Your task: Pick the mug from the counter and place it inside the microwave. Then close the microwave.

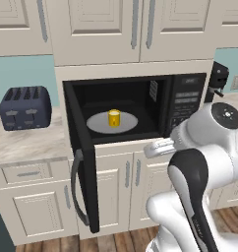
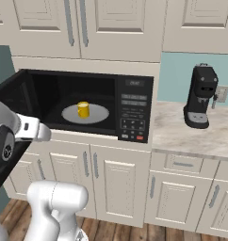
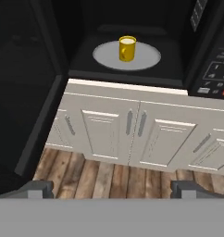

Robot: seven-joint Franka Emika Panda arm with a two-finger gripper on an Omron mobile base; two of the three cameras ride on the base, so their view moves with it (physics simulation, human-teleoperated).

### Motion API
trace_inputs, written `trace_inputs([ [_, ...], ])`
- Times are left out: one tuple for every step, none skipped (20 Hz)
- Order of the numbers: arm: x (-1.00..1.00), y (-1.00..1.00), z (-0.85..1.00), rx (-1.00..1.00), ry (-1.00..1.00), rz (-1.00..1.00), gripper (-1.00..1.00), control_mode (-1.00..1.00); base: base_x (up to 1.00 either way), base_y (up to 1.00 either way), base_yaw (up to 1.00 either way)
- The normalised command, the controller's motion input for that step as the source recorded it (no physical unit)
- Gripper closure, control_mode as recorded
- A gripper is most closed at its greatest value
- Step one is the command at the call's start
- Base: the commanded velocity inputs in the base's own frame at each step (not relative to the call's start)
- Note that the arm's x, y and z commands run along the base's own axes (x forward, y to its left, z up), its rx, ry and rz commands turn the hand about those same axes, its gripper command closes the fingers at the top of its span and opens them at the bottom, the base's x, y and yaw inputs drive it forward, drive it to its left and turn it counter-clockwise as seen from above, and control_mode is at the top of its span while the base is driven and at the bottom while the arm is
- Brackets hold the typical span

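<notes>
At the bottom edge of the hand view the gripper point(image 3: 112, 190) has its two dark fingertips point(image 3: 40, 189) set far apart, spread wide with nothing between them, over the wood floor point(image 3: 104, 178) in the lower middle of the frame. Above the floor, across the centre, run the cream cabinet doors point(image 3: 132, 134) with grey handles. The open microwave door point(image 1: 86, 182) stands edge-on in the lower centre of the left base view, swung out and hanging in front of the cabinets. Farther back, the microwave point(image 2: 132, 110) fills the middle left of the right base view, its cavity dark. The mug point(image 1: 114, 118) stands upright on the white round plate point(image 1: 99, 125) inside the cavity, about at the plate's centre; in the hand view it sits in the upper middle. On the counter point(image 2: 200, 136) at the right of the right base view stands the coffee machine point(image 2: 200, 96), and at the left of the left base view the toaster point(image 1: 25, 107)
</notes>
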Motion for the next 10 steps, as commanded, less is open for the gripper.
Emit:
trace_inputs([
  [-0.31,0.0,0.21,0.0,-0.13,0.0,-1.0,-1.0,0.0,0.0,0.0],
  [-0.32,0.0,0.21,0.0,-0.09,0.0,-1.0,-1.0,0.0,0.0,0.0],
  [-0.33,0.0,0.24,0.0,-0.05,0.0,-1.0,-1.0,0.0,0.0,0.0],
  [-0.33,0.0,0.24,0.0,-0.03,0.0,-1.0,-1.0,0.0,0.0,0.0],
  [-0.37,0.0,0.21,0.0,-0.02,0.0,-1.0,-1.0,0.0,0.0,0.0],
  [-0.35,0.0,0.16,0.0,-0.01,0.0,-1.0,-1.0,0.0,0.0,0.0],
  [-0.33,0.0,0.16,0.0,0.0,0.0,-1.0,-1.0,0.0,0.0,0.0],
  [-0.36,0.0,0.12,0.0,0.0,0.0,-1.0,-1.0,0.0,0.0,0.0],
  [-0.39,0.0,0.06,0.0,0.0,0.0,-1.0,-1.0,0.0,0.0,0.0],
  [-0.36,0.0,0.0,0.0,-0.05,0.0,-1.0,-1.0,0.0,0.0,0.0],
])
